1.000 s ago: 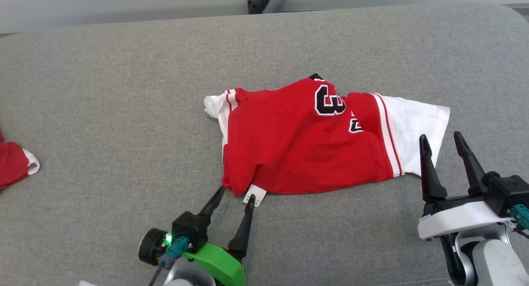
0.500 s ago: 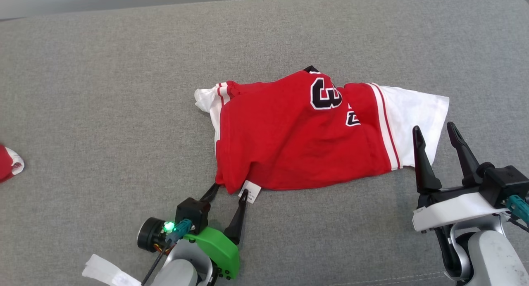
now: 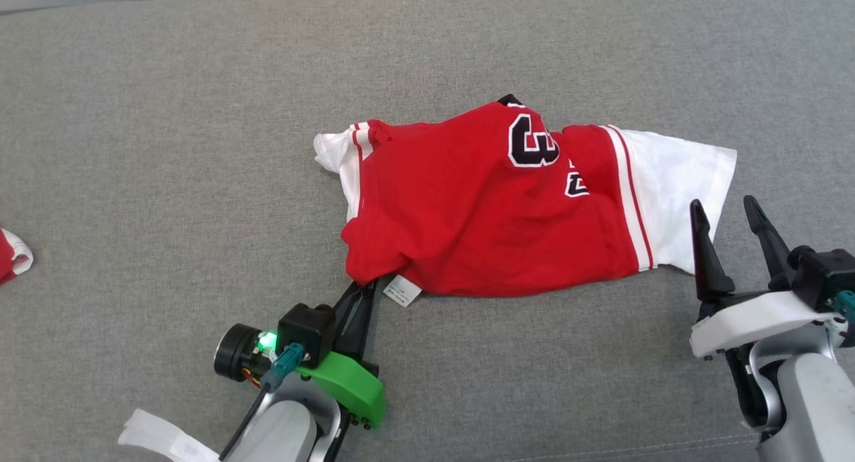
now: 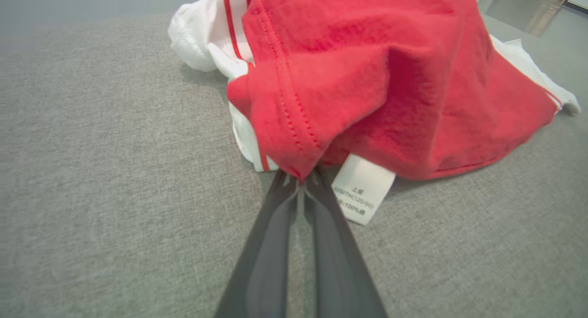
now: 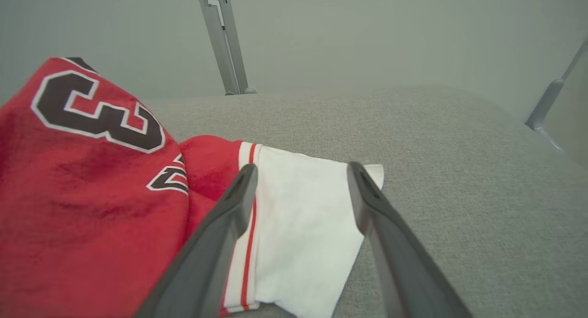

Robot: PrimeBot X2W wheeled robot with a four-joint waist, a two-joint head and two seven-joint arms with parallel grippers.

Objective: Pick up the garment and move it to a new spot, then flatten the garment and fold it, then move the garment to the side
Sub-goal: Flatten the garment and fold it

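Underneath everything, a grey fabric-topped bench (image 3: 167, 115). Mid-bench and slightly right, the red garment (image 3: 481, 208), crumpled and partly doubled over, with a black numeral 3 (image 3: 531, 141) uppermost and a white sleeve (image 3: 674, 188) fanned out flat toward the right. Resting on the bench along nearly its whole length.

At lower right, the right end effector (image 3: 723, 205): spread wide, pointing at the near edge of the white sleeve, just beside it, gripping nothing. From the right wrist, framing the sleeve's corner between the two fingers; touching or not, cannot tell.

At lower left, the left end effector (image 3: 365, 287): pressed together on the garment's near-left hem corner, pinching red cloth at the very tips. From the left wrist, hem stitching bunched right at those tips, and a white care label (image 4: 363, 191) hanging just beside, outside the pinch.

At the far left edge, part of another red and white item (image 3: 10, 255), well apart. At bottom left, a white strip (image 3: 157, 438) near the left forearm, nature unclear.

Judged step: the first, picking up for the move to a new spot, with one corner gripped and no clear lift yet. Next move probably calls for raising that corner clear of the bench, or first closing the right side on the sleeve to share the load. Thin pinch, so a slow pull seems wise; likely to slip under a jerk.
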